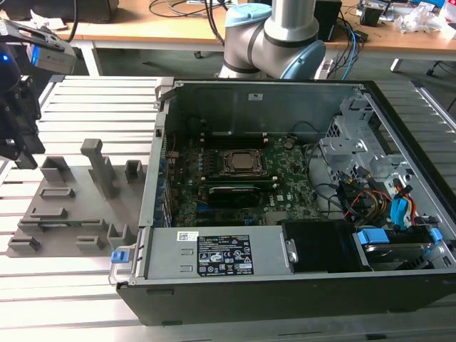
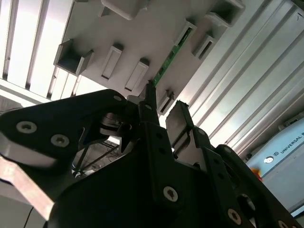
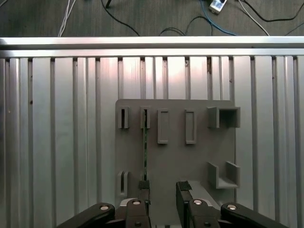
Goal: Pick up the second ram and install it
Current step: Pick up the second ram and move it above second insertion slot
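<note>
The gripper (image 3: 163,186), fingers spread and empty, is hovering over the grey fixture plate (image 3: 199,156) at the exterior view's left, where the second ram (image 3: 145,152) is standing on edge in its slots.

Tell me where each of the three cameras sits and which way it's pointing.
Exterior view: off the arm, looking down over the open computer case and grey fixture; the arm base and pincer show.
First wrist view: on the wrist, facing straight down at the fixture and second ram; the open pincer shows.
Second wrist view: beside the pincer, looking along its fingers toward the ram.
Both wrist views share fixture, ram and pincer.
</note>
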`<state>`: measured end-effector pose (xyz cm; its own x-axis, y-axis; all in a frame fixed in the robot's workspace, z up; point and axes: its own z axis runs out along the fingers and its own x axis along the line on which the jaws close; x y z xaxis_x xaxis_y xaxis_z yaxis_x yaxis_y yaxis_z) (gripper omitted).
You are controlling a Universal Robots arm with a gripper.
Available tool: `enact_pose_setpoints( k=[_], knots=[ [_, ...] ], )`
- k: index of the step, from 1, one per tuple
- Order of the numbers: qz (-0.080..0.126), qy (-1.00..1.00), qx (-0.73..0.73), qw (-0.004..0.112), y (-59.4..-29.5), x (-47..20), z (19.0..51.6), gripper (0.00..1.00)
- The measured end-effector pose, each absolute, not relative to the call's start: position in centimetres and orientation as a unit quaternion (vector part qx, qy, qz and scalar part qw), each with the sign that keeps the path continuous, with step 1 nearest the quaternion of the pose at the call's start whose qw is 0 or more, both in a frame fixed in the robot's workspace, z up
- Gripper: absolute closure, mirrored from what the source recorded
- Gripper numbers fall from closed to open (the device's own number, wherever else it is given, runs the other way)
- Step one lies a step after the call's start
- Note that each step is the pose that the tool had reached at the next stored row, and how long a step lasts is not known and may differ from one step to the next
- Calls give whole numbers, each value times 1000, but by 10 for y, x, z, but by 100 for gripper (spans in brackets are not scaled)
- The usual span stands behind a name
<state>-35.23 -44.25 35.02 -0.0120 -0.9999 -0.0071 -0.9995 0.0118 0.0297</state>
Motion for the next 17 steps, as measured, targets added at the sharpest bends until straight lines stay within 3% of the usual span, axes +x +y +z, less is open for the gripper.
enact_pose_setpoints(
  k=[17],
  knots=[
    [-13, -711, 703, 8, -443, -352, 322, 64]
  ],
)
